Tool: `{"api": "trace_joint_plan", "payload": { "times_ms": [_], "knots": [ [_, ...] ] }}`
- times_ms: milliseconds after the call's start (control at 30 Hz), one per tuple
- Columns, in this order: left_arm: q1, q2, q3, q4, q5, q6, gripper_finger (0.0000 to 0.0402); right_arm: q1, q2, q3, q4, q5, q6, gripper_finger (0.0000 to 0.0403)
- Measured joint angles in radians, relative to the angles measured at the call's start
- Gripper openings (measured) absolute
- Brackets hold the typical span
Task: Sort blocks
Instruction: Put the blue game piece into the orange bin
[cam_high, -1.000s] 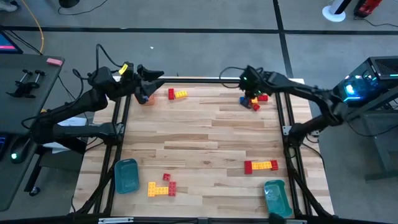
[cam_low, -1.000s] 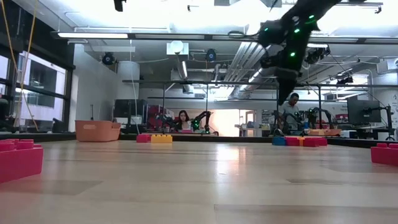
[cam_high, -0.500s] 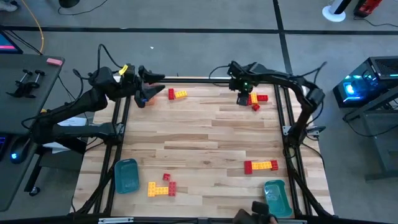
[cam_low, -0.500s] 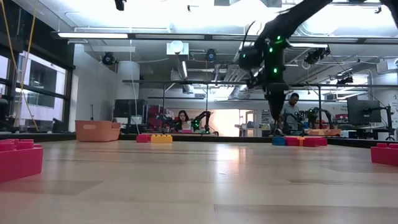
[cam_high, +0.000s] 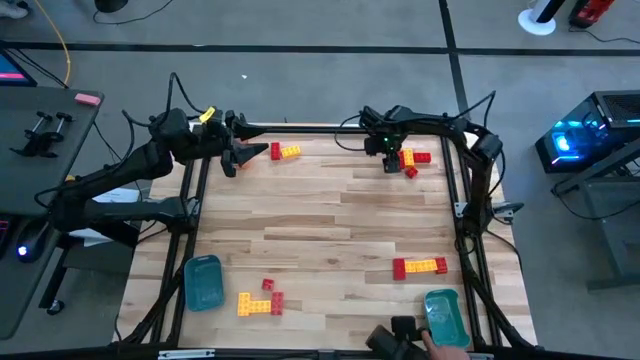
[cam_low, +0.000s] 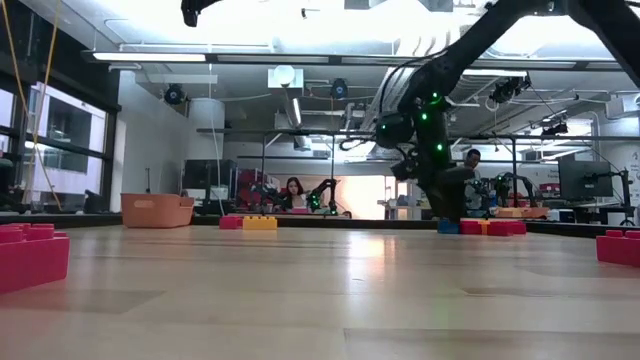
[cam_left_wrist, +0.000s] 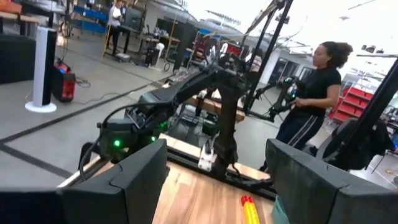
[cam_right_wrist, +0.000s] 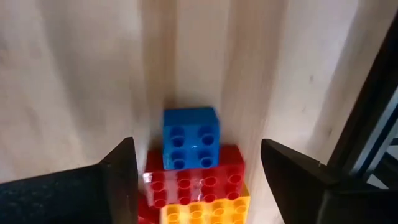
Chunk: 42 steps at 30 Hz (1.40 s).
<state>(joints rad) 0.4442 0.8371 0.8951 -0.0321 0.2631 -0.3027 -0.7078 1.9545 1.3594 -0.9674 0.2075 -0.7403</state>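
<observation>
right jaws standing wide apart, gripping nothing, hanging over blue block lying on desk against red block and yellow block at far right corner | left jaws gaping, empty, at far left corner | other blocks scattered across desk

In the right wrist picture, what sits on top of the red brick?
Nothing sits on the red brick; a blue brick lies against its side, with a yellow brick beside it. The open right gripper hangs above them. Whatever lies beneath the red brick is covered.
</observation>
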Motion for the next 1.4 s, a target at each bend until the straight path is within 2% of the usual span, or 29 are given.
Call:
{"api": "trace_joint_plan", "payload": {
  "times_ms": [367, 467, 567, 733, 867, 1033, 1267, 1400],
  "knots": [
    [0.000, 0.000, 0.000, -0.009, -0.005, 0.035, 0.0258, -0.025, 0.057, 0.003, 0.019, -0.002, -0.005, 0.0189],
    [0.000, 0.000, 0.000, -0.008, -0.017, 0.054, 0.0258, -0.020, 0.058, 0.003, 0.030, 0.026, -0.012, 0.0173],
    [0.000, 0.000, 0.000, -0.005, -0.044, 0.078, 0.0258, -0.014, 0.061, 0.012, 0.022, 0.046, 0.003, 0.0139],
    [0.001, 0.000, 0.000, 0.000, -0.078, 0.132, 0.0258, -0.016, 0.066, 0.064, 0.018, 0.060, 0.054, 0.0059],
    [0.000, 0.009, 0.001, 0.000, -0.087, 0.163, 0.0258, -0.012, 0.051, 0.144, -0.013, -0.016, 0.080, 0.0007],
    [0.000, 0.049, 0.001, -0.020, -0.129, 0.194, 0.0258, -0.006, 0.008, 0.272, -0.010, -0.140, 0.148, 0.0017],
    [-0.004, 0.104, 0.001, -0.085, -0.104, 0.110, 0.0258, -0.034, 0.002, 0.363, -0.067, -0.132, 0.211, 0.0024],
    [-0.019, 0.121, 0.001, -0.084, -0.065, 0.071, 0.0258, -0.084, 0.011, 0.360, -0.152, -0.187, 0.315, 0.0061]
  ]
}}
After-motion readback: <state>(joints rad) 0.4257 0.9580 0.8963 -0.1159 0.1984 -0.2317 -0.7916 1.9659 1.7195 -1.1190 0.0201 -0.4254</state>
